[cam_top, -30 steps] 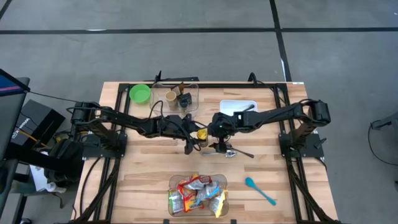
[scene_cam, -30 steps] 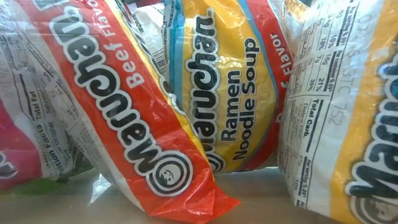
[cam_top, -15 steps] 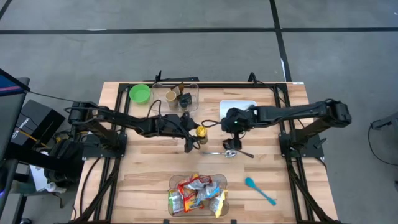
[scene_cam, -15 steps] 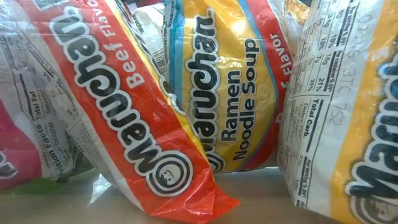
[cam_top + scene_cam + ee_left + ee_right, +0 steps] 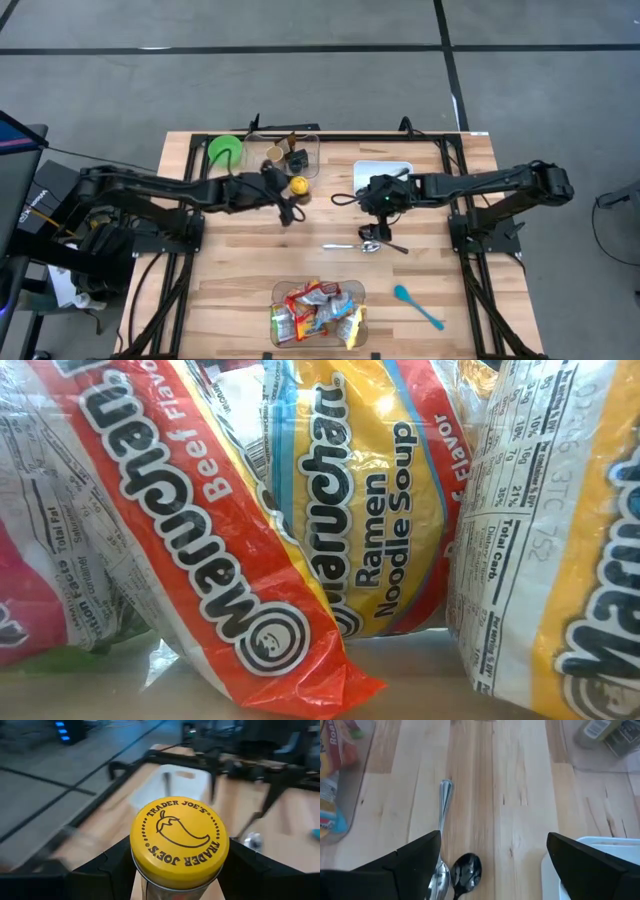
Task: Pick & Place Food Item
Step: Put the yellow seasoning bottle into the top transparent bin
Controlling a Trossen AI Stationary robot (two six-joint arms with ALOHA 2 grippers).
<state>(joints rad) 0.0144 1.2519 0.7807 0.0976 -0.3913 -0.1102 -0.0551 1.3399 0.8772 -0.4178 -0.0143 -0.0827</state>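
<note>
A glass jar with a yellow lid (image 5: 179,839) sits between the fingers of my left gripper (image 5: 292,197), just in front of the clear bin (image 5: 310,145) at the table's far side; the lid also shows from above (image 5: 297,186). My right gripper (image 5: 373,212) hangs open right of the table's middle, with nothing between its fingers. Below it a silver spoon (image 5: 443,815) and a black spoon (image 5: 466,871) lie flat on the wood. Ramen packets (image 5: 350,510) fill the low view. My left gripper pinches the jar's body just under the lid (image 5: 150,887) between its two fingers (image 5: 112,867), one on either side. The fingers come from the table's left, slanting slightly down. The jar is lifted clear of the table, its lid turned toward the wrist.
The clear bin holds a few small containers. A green bowl (image 5: 225,150) stands at the far left and a white tray (image 5: 392,168) at the far right. A blue spoon (image 5: 418,306) lies near right. A clear tub of ramen packets (image 5: 318,315) sits at the near edge.
My left gripper has risen and drawn back toward the table's far left with the jar, tipping up toward level; the jar has gone from the table's middle to just before the clear bin. My right gripper has lifted and pulled toward the right edge, away from the jar.
</note>
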